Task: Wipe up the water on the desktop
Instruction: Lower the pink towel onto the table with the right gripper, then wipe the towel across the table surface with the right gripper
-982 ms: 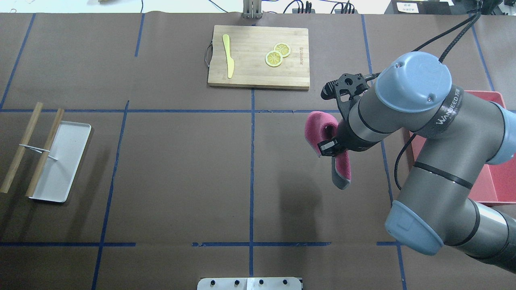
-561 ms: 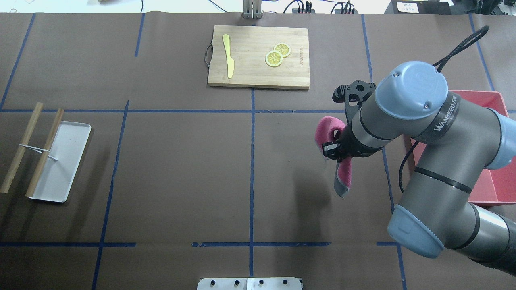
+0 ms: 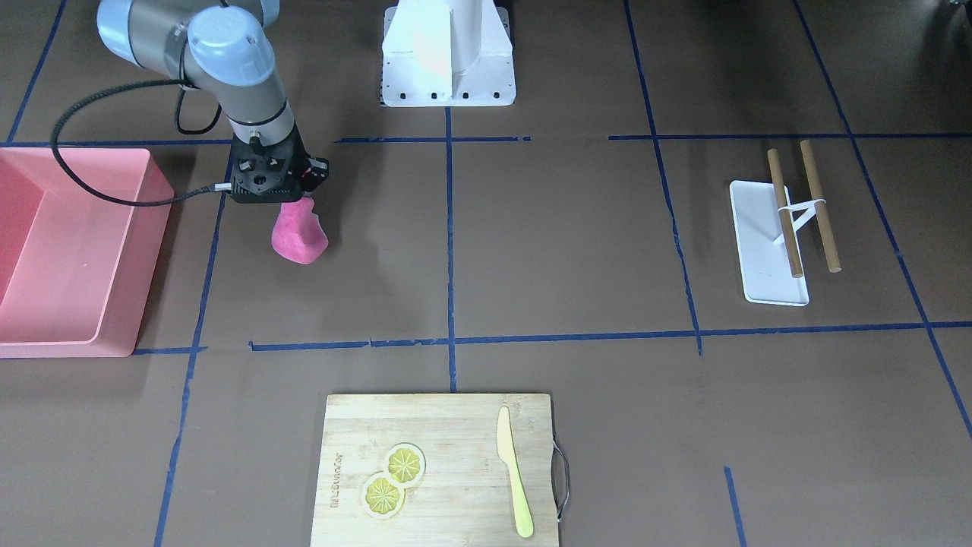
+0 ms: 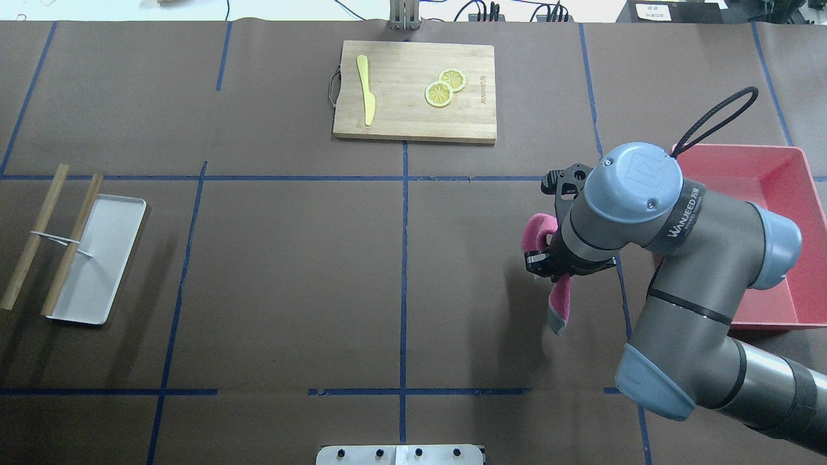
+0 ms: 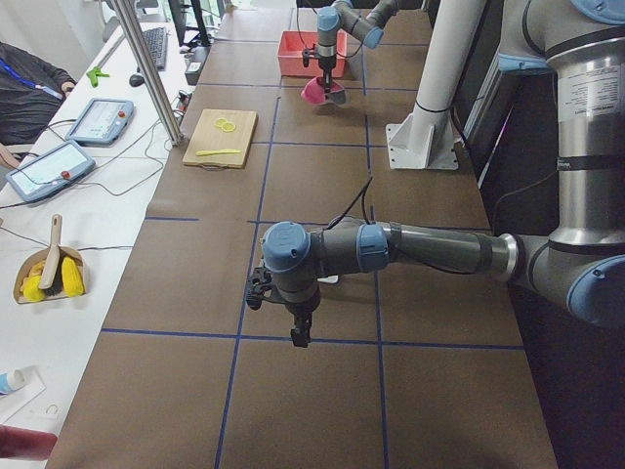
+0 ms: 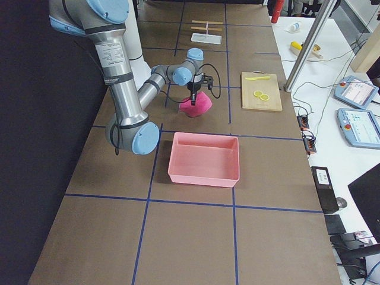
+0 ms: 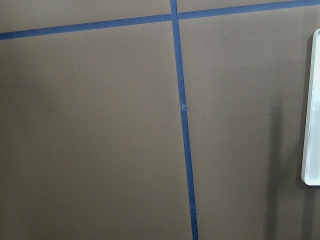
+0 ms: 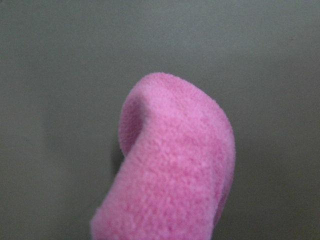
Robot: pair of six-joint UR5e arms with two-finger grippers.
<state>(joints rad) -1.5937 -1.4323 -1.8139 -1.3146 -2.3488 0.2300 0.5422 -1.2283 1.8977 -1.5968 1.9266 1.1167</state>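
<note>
The brown desktop (image 4: 291, 278), divided by blue tape lines, fills the overhead view; I see no water on it. My right gripper (image 4: 549, 261) is shut on a pink cloth (image 4: 561, 300) that hangs folded below it, just above the desktop and left of the pink bin. The cloth also shows in the front view (image 3: 300, 235) under the gripper (image 3: 292, 199), and it fills the right wrist view (image 8: 175, 165). My left gripper (image 5: 301, 337) shows only in the exterior left view, low over the desktop near the white tray; I cannot tell if it is open or shut.
A pink bin (image 4: 785, 194) stands at the right. A bamboo cutting board (image 4: 400, 116) at the back carries a yellow knife (image 4: 366, 90) and two lemon slices (image 4: 439, 93). A white tray (image 4: 97, 258) with two wooden sticks (image 4: 71, 245) lies far left.
My right arm has carried the pink cloth toward the robot's side and slightly right, closer to the pink bin. The cloth hangs lower and more folded.
</note>
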